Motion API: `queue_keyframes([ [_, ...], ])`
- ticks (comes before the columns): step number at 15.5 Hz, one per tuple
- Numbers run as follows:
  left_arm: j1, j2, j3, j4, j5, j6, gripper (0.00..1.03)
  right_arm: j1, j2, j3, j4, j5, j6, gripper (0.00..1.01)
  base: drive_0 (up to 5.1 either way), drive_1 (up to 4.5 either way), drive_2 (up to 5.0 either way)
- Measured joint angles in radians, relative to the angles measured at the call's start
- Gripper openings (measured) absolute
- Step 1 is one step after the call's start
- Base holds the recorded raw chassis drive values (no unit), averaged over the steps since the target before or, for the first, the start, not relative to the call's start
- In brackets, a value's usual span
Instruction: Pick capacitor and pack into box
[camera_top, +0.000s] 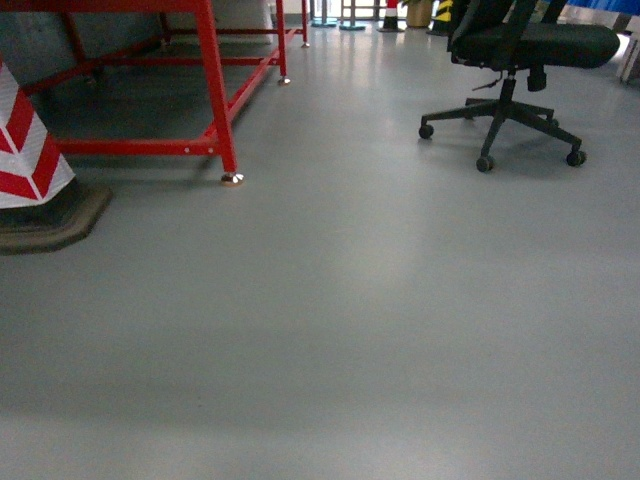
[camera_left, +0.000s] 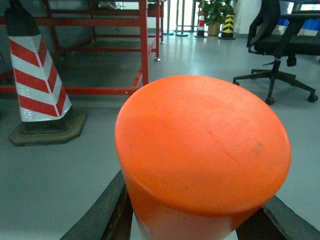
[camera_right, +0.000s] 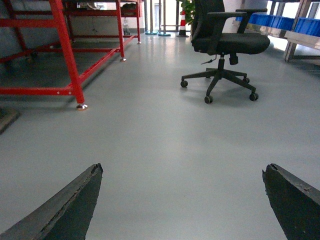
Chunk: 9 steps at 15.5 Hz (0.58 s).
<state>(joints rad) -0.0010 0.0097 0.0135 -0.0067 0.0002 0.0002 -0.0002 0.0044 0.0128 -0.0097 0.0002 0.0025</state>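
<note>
Endwise, orange capacitor facing lens

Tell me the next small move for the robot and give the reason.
Probably keep driving or turn the base to search: no box shows in any view. The left gripper holds an orange cylinder, the right gripper is open and empty, and floor, a red frame, a chair and striped cones lie ahead.

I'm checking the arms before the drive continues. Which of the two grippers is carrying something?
The left gripper: a large orange cylinder sits between its dark fingers. The right gripper is wide open, only bare grey floor between its fingers.
</note>
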Motion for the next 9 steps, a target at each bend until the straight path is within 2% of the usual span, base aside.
queue_keyframes([
  [9, 0.000, 0.000, 0.000, 0.001, 0.000, 0.000, 0.44, 0.000, 0.000, 0.000, 0.004, 0.000, 0.000, 0.98, -5.1, 2.35, 2.4],
])
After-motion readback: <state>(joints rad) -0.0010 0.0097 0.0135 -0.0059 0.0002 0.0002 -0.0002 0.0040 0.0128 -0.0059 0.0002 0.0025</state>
